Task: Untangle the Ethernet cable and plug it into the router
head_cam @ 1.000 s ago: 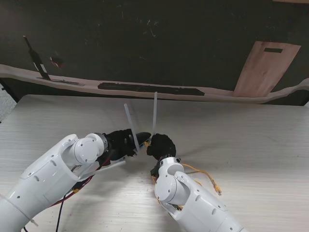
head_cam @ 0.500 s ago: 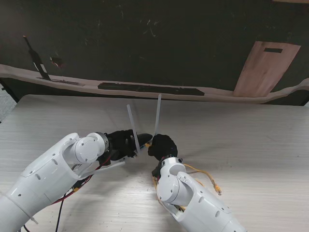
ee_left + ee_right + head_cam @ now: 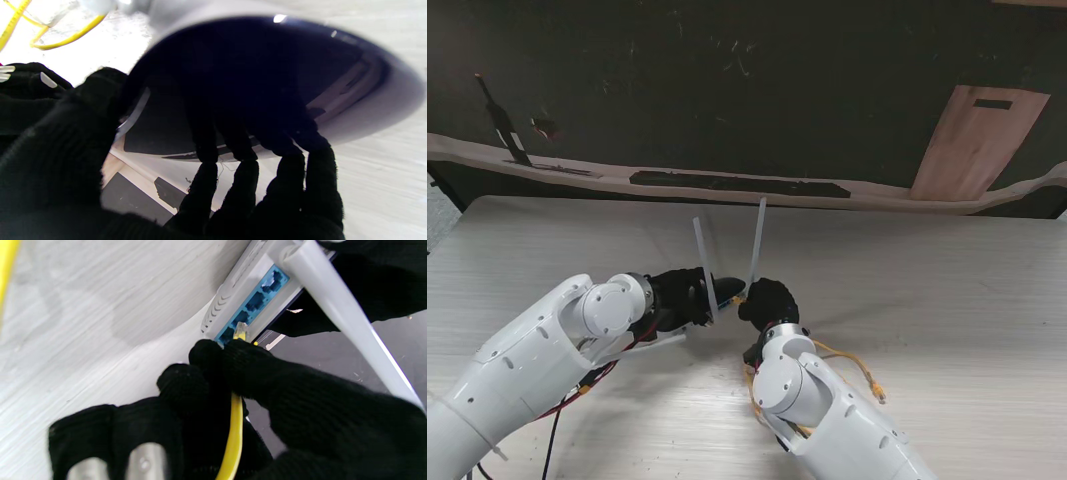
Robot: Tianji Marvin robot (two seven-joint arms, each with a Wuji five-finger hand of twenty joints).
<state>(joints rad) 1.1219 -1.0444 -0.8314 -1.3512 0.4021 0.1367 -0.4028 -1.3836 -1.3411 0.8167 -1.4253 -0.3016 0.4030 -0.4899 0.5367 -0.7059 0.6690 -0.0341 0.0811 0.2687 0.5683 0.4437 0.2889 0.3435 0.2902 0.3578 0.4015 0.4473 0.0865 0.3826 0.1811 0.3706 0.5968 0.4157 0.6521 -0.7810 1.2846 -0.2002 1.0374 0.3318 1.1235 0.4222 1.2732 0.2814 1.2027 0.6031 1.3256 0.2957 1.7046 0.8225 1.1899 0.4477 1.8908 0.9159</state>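
My left hand (image 3: 679,297), in a black glove, is shut on the white router (image 3: 377,110), holding it tilted off the table with its two antennas (image 3: 756,243) sticking up. In the right wrist view the router's row of blue ports (image 3: 253,303) faces my right hand (image 3: 253,386). That hand (image 3: 765,301) is shut on the yellow Ethernet cable (image 3: 233,440). Its clear plug (image 3: 241,330) touches the port row near the end port; how deep it sits cannot be told. The cable's other end (image 3: 877,392) lies on the table at my right.
Slack yellow cable loops (image 3: 842,360) lie on the pale wooden table (image 3: 947,290) beside my right forearm. Red and black wires (image 3: 577,400) hang under my left arm. A dark strip (image 3: 737,184) and a wooden board (image 3: 972,145) lie beyond the table's far edge.
Both hands and the router have drifted slightly right, and the antennas lean more to the right. The grips on router and cable are the same.
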